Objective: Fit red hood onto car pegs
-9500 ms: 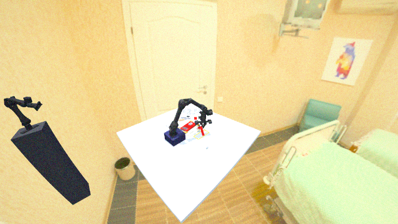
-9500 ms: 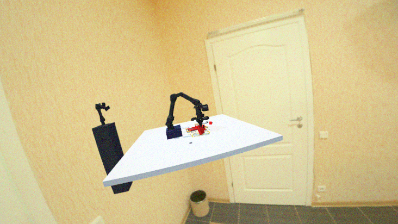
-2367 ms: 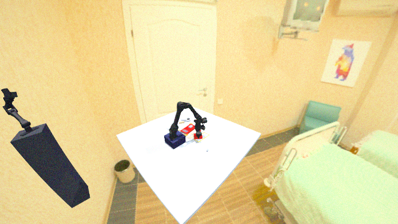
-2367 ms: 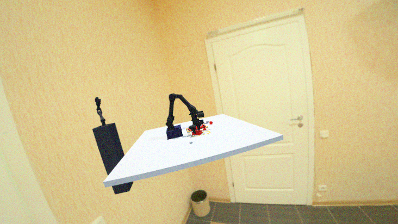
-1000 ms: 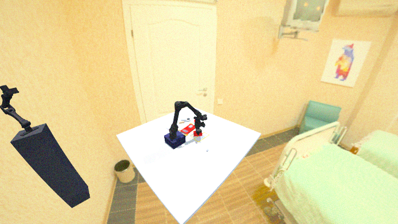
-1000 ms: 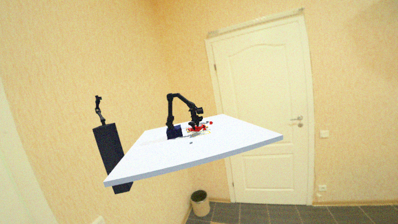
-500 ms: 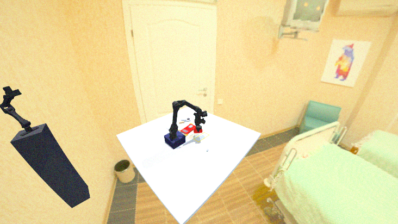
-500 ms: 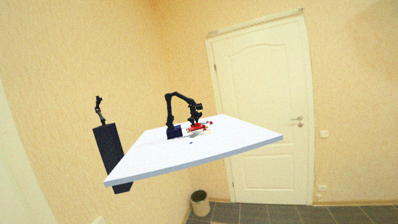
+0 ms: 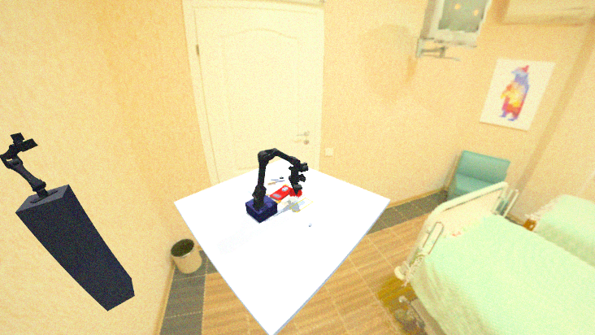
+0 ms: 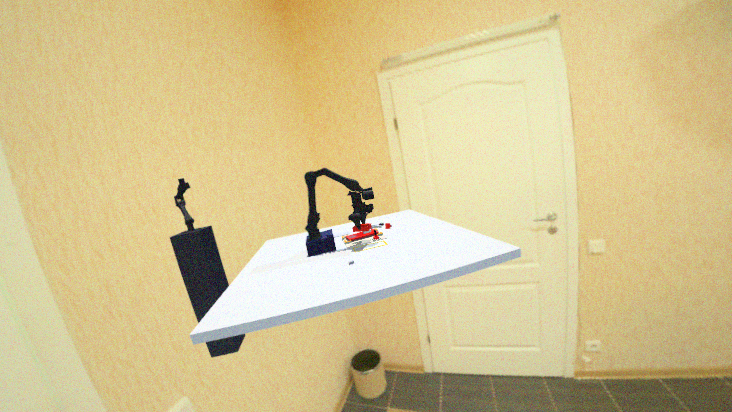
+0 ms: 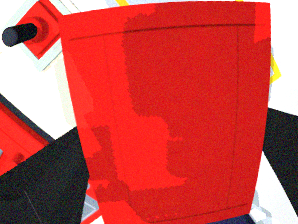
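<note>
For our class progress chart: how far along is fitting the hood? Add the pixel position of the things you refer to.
Done: the hood (image 9: 296, 193) (image 10: 361, 227) (image 11: 200, 100) is picked up, its shadow falling below. In hand: the gripper (image 9: 296, 189) (image 10: 361, 225) grips it beside the chassis (image 9: 280, 194) (image 10: 353, 238). Left: seating it over the pegs, then letting go and withdrawing.
</note>
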`<state>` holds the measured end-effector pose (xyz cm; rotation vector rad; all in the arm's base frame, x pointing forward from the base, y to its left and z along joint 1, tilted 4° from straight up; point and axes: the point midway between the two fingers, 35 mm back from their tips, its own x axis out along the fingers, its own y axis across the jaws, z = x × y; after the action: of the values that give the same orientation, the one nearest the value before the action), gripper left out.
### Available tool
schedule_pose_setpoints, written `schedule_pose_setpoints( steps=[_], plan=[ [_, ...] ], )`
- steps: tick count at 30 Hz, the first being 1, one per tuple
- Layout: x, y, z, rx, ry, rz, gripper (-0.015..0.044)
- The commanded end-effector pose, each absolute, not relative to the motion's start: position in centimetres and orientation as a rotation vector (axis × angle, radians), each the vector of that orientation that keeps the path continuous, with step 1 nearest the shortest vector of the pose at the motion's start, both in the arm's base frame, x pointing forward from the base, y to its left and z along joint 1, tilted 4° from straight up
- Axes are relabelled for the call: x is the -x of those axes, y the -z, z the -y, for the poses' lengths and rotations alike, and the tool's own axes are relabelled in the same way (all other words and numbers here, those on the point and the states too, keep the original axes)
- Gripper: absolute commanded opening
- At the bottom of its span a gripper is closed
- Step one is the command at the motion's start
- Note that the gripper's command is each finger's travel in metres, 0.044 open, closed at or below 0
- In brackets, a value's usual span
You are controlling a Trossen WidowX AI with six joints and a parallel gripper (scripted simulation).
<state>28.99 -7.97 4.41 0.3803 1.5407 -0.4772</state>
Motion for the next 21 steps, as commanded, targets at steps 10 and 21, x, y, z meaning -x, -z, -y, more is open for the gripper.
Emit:
schedule_pose_setpoints(
  steps=[10,21],
  plan=[
    [-31.6,-4.4,3.3,-0.203,0.305,-1.564,0.0000],
    [-33.1,-4.2,-1.2,-0.062,0.161,-1.569,0.0000]
  ],
)
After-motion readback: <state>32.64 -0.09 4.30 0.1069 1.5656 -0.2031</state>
